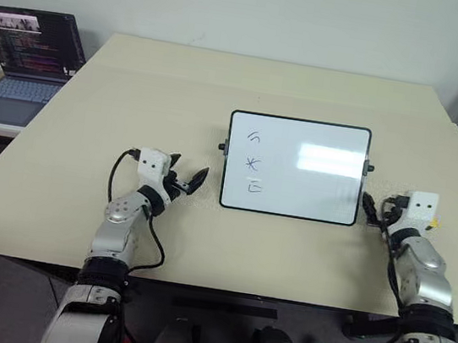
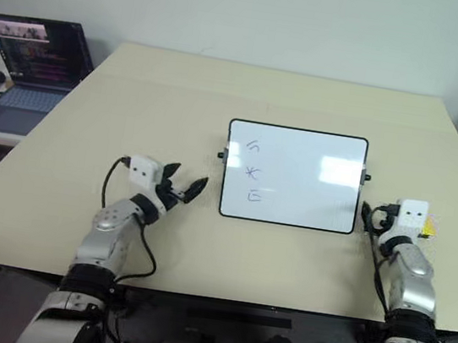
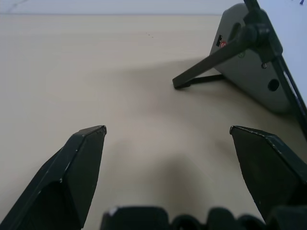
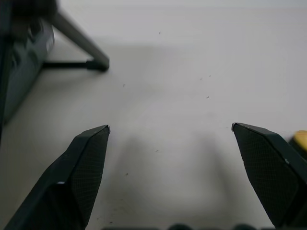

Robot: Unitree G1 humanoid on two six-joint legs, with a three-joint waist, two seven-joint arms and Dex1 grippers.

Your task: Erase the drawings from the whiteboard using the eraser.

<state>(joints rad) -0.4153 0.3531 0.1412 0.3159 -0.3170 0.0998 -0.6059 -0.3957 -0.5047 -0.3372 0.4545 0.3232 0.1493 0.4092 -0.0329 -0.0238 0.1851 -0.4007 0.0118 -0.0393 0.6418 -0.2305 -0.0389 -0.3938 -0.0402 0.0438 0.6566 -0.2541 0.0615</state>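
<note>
Right gripper (image 4: 170,128) is hovering wide open and empty just right of the whiteboard (image 1: 295,168); the eraser (image 4: 301,138) is lying beside its outer finger. Drawings (image 1: 252,163) are remaining unerased. Judged step: pre-grasp; next, shifting outward to straddle it.

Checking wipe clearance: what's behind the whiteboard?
The left wrist view shows the whiteboard propped on a dark folding stand leg that rests on the table, with a grey back panel. The head views show only the board's front, with the drawings; anything else behind is hidden.
</note>
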